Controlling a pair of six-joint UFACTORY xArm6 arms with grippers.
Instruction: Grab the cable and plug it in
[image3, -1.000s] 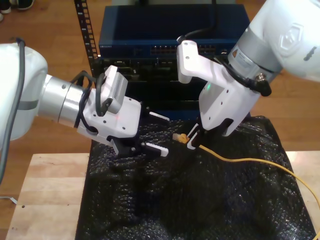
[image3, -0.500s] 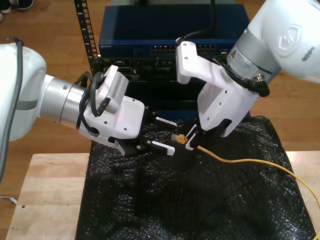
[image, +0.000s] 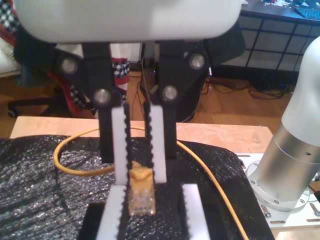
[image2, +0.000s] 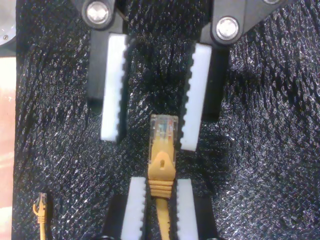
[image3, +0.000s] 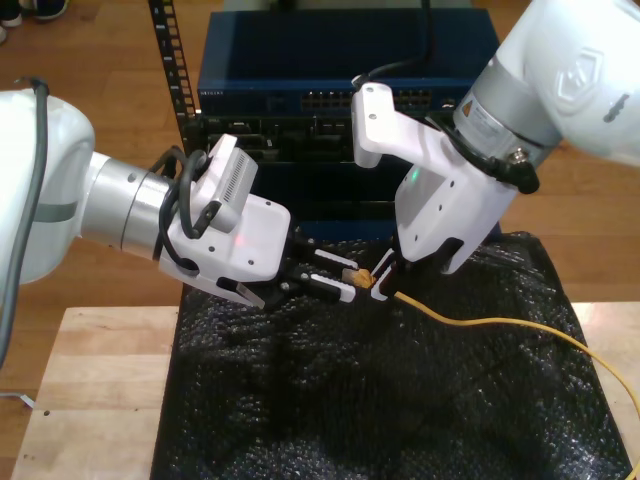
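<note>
Exterior view first: my second gripper (image3: 350, 277) reaches in from 9 o'clock on a big white arm. Its jaws are open, one on each side of the tip of the plug (image3: 353, 273). My first gripper (image3: 382, 280) comes down from 1 o'clock. Its jaws are pinched tight on the orange-yellow cable (image3: 500, 322), just behind the plug. The plug is held up above the black bubble sheet (image3: 400, 400), near the middle of the picture. The rest of the cable runs off over the sheet toward 4 o'clock. The sheet lies on the wooden bench (image3: 100, 380). A blue network switch (image3: 340, 60) with a row of ports stands at 12 o'clock, behind both arms.

First wrist view next: my first gripper (image: 141, 180) has its jaws close together, and the cable (image: 141, 195) is squeezed between them. The plug end sticks out past the tips. The two white toothed pads of my second gripper (image: 153, 192) stand wide apart, one on each side of that end. Behind, the cable makes a loop on the black sheet (image: 40, 170). The base of an arm (image: 295, 165) stands on the bench (image: 225, 135).

Second wrist view last: my second gripper (image2: 150, 141) has wide jaws. The clear plug (image2: 163, 130) sits between the pad tips, closer to one pad, and I cannot tell if it touches. My first gripper (image2: 160, 184) grips the orange boot. Another small orange plug end (image2: 40, 207) lies apart on the sheet (image2: 260, 125).
</note>
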